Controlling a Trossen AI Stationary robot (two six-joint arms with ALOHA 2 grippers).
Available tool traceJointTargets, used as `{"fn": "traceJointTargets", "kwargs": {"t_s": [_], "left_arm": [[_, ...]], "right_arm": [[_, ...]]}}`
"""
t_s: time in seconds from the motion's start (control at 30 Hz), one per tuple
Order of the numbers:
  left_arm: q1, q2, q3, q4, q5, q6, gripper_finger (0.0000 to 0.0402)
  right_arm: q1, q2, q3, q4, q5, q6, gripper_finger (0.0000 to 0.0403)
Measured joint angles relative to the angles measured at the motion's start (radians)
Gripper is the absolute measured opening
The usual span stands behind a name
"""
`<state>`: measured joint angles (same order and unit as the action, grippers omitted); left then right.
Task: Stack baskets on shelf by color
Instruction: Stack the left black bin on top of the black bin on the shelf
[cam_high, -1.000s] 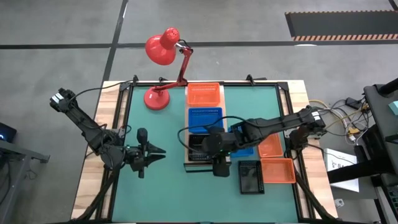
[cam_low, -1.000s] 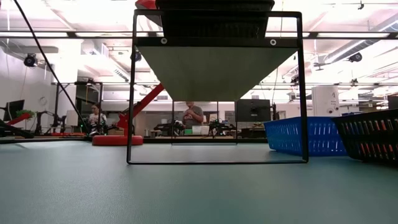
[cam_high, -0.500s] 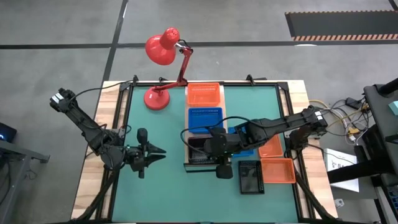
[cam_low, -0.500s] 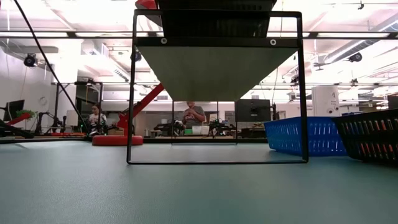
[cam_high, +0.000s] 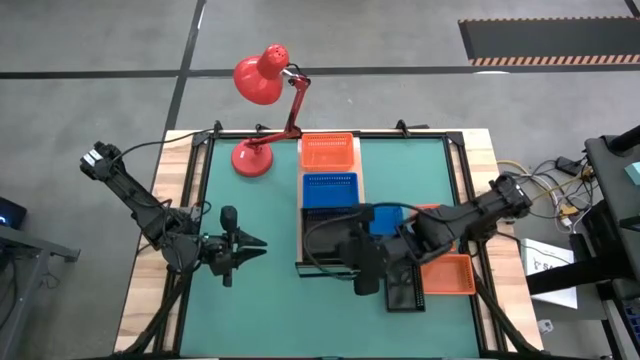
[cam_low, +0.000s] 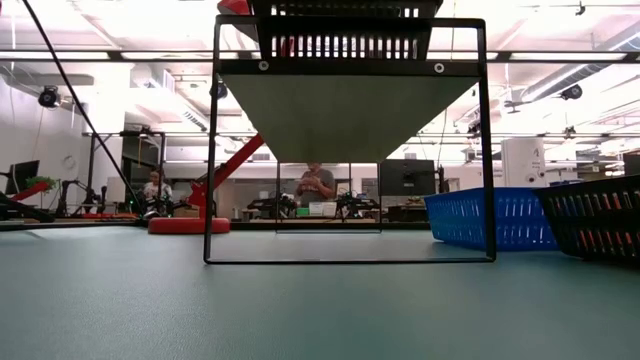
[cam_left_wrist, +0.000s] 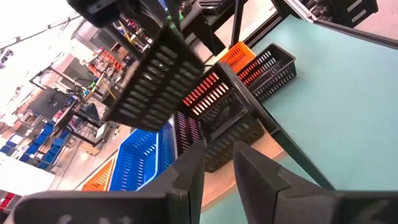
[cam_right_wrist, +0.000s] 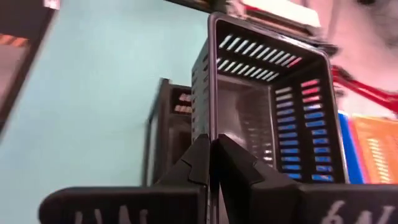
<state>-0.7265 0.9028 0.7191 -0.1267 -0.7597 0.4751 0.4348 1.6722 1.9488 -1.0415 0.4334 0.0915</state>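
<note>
The light-wood shelf (cam_high: 362, 170) runs down the table's middle. It carries an orange basket (cam_high: 327, 152) at its far end, then a blue basket (cam_high: 330, 190). At its near end a black basket (cam_left_wrist: 229, 121) rests on the plank. Above that one, a second black basket (cam_left_wrist: 155, 74) hangs tilted, with my right gripper (cam_high: 358, 252) shut on it. My left gripper (cam_high: 258, 243) waits left of the shelf, above the mat. Its fingers stand a narrow gap apart and hold nothing. My right gripper pinches the rim of the tilted black basket's near wall (cam_right_wrist: 211, 134), one finger inside the basket and one outside. The fingers reach in from the table's right side. The basket is tilted, raised above the black basket under it.
A red desk lamp (cam_high: 262, 80) stands at the mat's far left. Right of the shelf, a blue basket (cam_high: 388, 218), two orange baskets (cam_high: 447, 273) and a black basket (cam_high: 403, 285) lie on the green mat (cam_high: 250, 300). There is open mat left of the shelf.
My right gripper has shut on the black basket's rim at the shelf's near end and risen a little. The basket has tipped, and its slotted wall now shows in the low view.
</note>
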Motion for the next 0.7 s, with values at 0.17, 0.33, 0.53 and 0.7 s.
{"fn": "traceJointTargets", "kwargs": {"t_s": [0.17,0.33,0.53,0.7], "left_arm": [[0.000,0.000,-0.001,0.009,0.000,0.002,0.0070],[0.000,0.000,-0.002,0.014,0.000,0.003,0.0070],[0.000,0.000,-0.002,0.015,0.000,0.003,0.0070],[0.000,0.000,-0.003,0.015,0.000,0.003,0.0070]], "right_arm": [[0.044,0.000,-0.022,0.010,0.063,0.020,0.0013],[0.065,0.026,-0.037,0.009,0.091,0.028,0.0013],[0.062,0.055,-0.038,0.020,0.104,0.020,0.0013],[0.060,0.065,-0.038,0.020,0.116,0.013,0.0012]]}}
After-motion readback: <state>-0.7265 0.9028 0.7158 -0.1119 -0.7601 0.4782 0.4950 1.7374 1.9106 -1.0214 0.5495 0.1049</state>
